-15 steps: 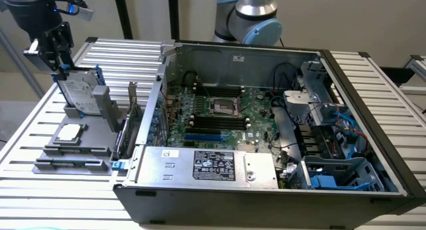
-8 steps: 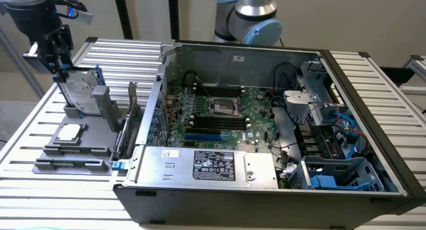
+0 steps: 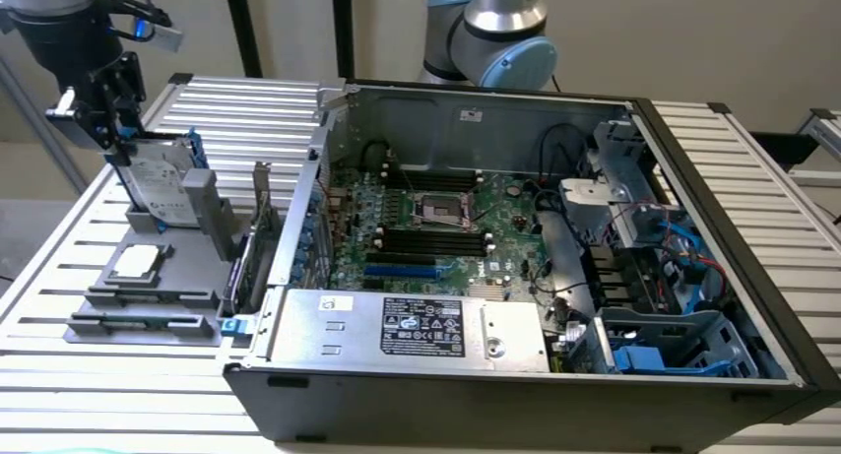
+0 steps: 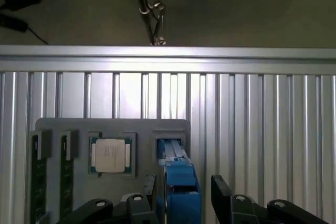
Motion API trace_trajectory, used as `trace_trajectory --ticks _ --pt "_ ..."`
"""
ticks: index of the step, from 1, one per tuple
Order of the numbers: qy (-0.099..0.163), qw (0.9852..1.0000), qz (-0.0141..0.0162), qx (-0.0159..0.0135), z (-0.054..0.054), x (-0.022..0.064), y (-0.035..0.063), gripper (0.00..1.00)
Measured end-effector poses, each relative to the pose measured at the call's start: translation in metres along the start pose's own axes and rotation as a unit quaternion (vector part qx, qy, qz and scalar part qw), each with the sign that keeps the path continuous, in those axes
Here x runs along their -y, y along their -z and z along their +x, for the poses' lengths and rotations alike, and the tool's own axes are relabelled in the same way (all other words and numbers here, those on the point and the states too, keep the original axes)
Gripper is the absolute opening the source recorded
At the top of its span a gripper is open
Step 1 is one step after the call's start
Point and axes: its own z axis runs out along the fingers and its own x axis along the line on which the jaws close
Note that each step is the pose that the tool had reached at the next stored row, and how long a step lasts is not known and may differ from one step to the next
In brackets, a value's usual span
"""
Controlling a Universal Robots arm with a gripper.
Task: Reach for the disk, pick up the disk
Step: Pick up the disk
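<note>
The disk (image 3: pixel 156 178) stands on edge in a slot of the grey fixture tray (image 3: pixel 98 301) at the exterior view's left, its silver face and white label framed by blue rails. My gripper (image 3: pixel 116 139) comes down over its top edge. In the wrist view the disk's blue rail (image 4: pixel 178 182) rises out of the slot between my two black fingers (image 4: pixel 149 188). One finger sits close beside the rail and the other stands a visible gap away from it. The gripper is open around the disk.
On the same tray lie the square silver processor chip (image 4: pixel 110 155) and dark memory sticks (image 4: pixel 37 171). An open computer case (image 3: pixel 526 227) takes up the slatted aluminium table (image 3: pixel 762 178) to the exterior view's right. An upright card (image 3: pixel 260 213) stands between tray and case.
</note>
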Motion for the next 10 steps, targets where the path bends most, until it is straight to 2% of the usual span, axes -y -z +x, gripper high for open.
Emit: trace_trajectory --ticks 10 --pt "0.0 1.0 -0.0002 -0.0001 0.0 0.0001 -0.0054 0.54"
